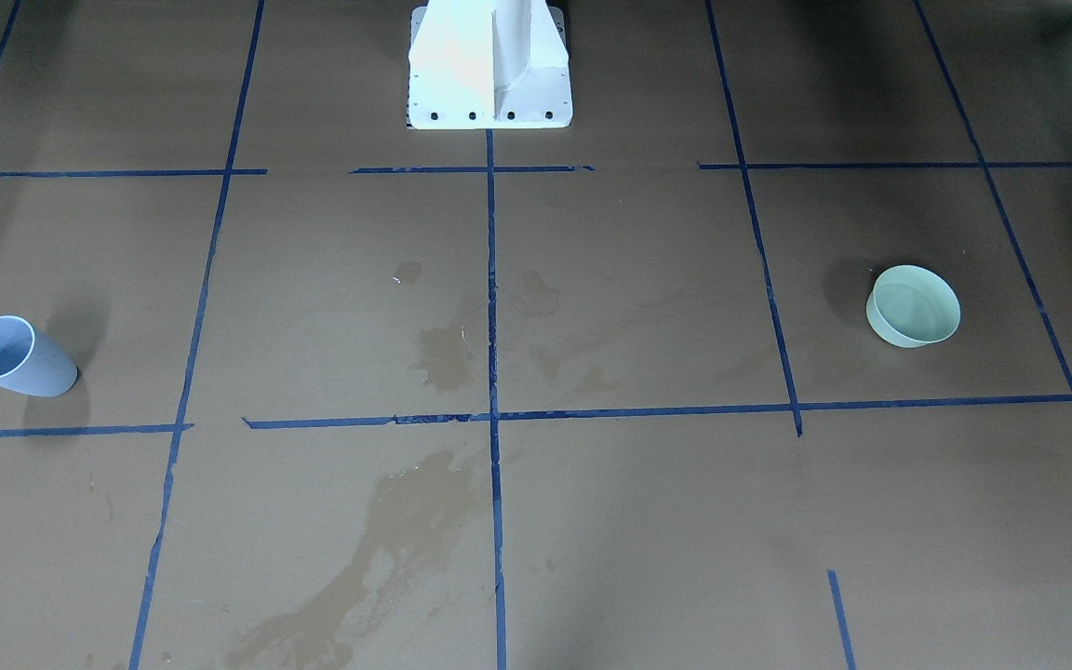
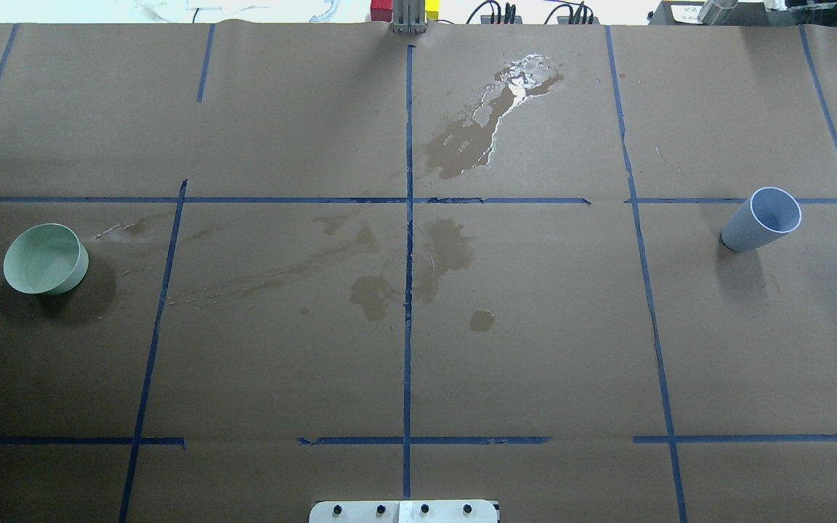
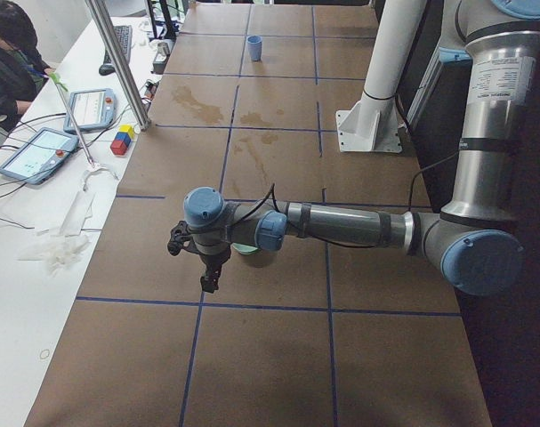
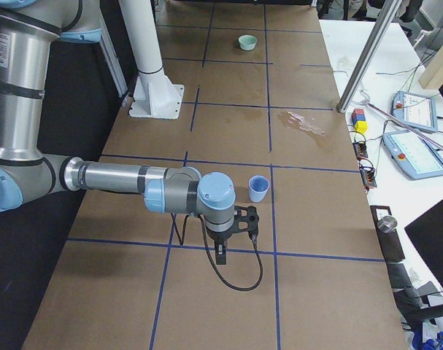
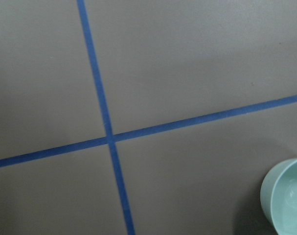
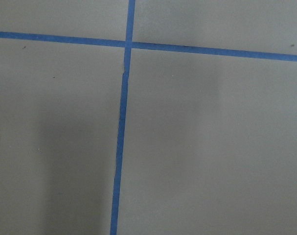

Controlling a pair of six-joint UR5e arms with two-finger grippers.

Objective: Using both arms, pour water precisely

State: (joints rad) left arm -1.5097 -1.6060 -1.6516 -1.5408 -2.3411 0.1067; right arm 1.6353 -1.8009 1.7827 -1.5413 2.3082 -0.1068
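A pale-green bowl (image 2: 46, 258) stands on the brown table at my left side, also in the front view (image 1: 913, 305) and at the left wrist view's lower right corner (image 5: 285, 201). A light-blue cup (image 2: 763, 218) stands upright at my right side. Spilled water (image 2: 513, 87) glistens at the table's far middle; whether cup or bowl holds any I cannot tell. The left arm (image 3: 341, 227) holds the left gripper (image 3: 207, 283) above the table beside the bowl. The right arm (image 4: 119, 176) holds the right gripper (image 4: 220, 254) near the cup (image 4: 258, 189). Both grippers are open.
Dark wet stains (image 2: 447, 247) mark the table's middle. The white pedestal (image 1: 489, 65) stands at the robot's edge. Blue tape lines (image 2: 408, 218) grid the table. A metal pole (image 3: 118, 62), coloured blocks (image 3: 121, 140), tablets and an operator (image 3: 12, 53) are past the far edge.
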